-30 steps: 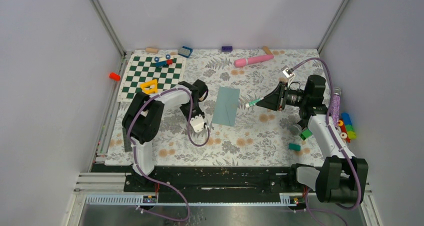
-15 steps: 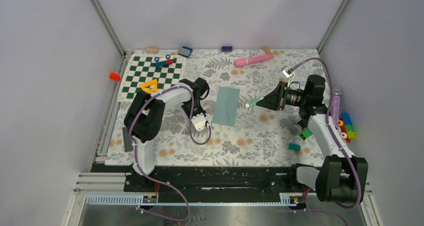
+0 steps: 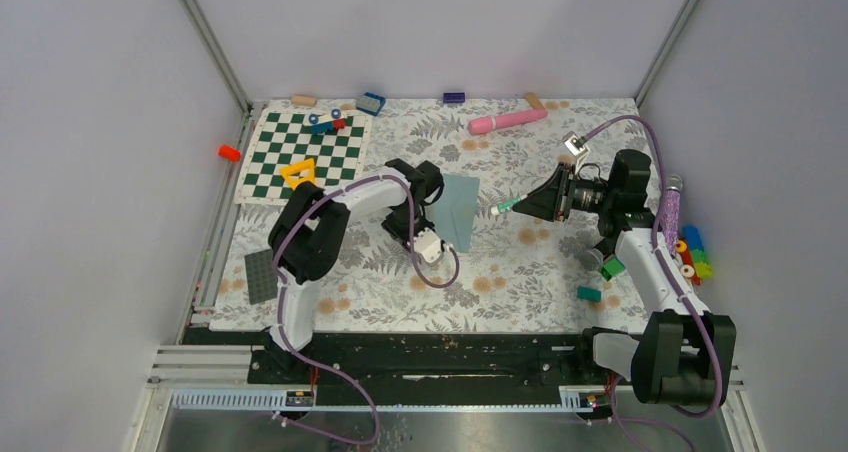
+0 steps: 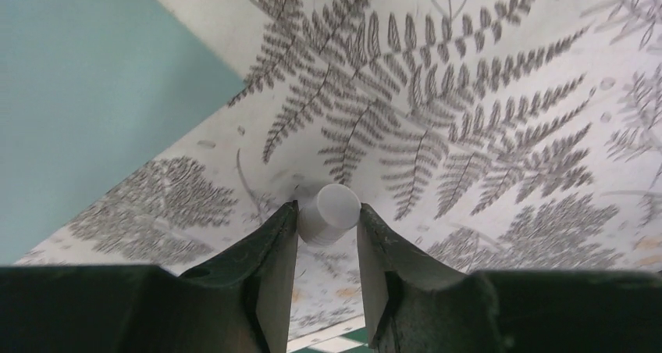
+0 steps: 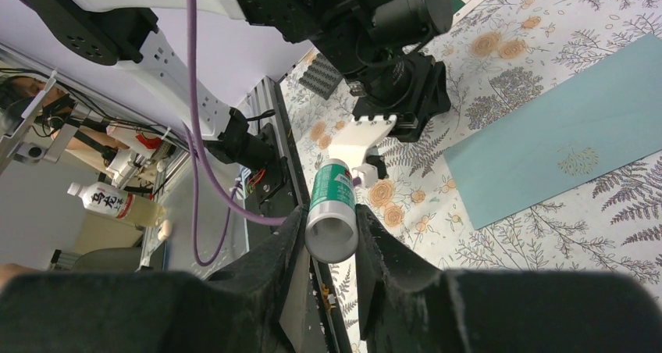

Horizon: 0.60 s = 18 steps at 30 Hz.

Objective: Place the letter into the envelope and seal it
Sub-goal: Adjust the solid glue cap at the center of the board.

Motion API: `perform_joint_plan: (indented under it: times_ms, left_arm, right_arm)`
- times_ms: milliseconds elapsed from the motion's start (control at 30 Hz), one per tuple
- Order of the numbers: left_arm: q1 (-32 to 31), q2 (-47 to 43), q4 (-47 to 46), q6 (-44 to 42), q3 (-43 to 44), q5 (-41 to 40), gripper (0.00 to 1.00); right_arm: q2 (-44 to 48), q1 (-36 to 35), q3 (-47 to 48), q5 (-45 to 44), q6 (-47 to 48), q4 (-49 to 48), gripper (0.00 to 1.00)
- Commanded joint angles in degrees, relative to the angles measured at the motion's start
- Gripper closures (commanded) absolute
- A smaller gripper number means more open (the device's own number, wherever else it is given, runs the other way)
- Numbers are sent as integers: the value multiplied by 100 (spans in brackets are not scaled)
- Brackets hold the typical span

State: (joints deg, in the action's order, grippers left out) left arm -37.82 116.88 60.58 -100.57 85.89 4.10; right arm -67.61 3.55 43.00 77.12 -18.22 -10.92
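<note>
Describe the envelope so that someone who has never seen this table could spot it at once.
Start at the floral table cover. Near its middle lies the envelope, flat. It is the only plain grey-teal sheet; the chequered board at the far left is green and white.

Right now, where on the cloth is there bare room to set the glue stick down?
Bare cloth lies between the envelope and the near edge, and far-middle between the chequered board and the pink cylinder. The right edge is crowded with coloured blocks; the left arm hangs beside the envelope.
</note>
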Motion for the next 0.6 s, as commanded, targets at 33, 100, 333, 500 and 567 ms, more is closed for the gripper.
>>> perform_joint_plan:
  times_ms: [33,100,333,500,567]
  left_arm:
    - [-56,53,262,1243,-57,310,67]
    - [-61,-11,164,1424,-198,311,66]
    - [-67,-237,-29,1837,-403,565,42]
    - [-93,-479,-526,1476,-990,294,1]
    - [-79,-582,-840,1201,-1267,74,1]
  right_arm:
    - [55,32,230,5,3,-33,82]
    - [64,32,226,5,-2,-33,83]
    - [85,32,223,-26,-6,-33,82]
    - [98,32,223,-39,-4,-33,82]
    - [103,32,211,-46,-5,-33,82]
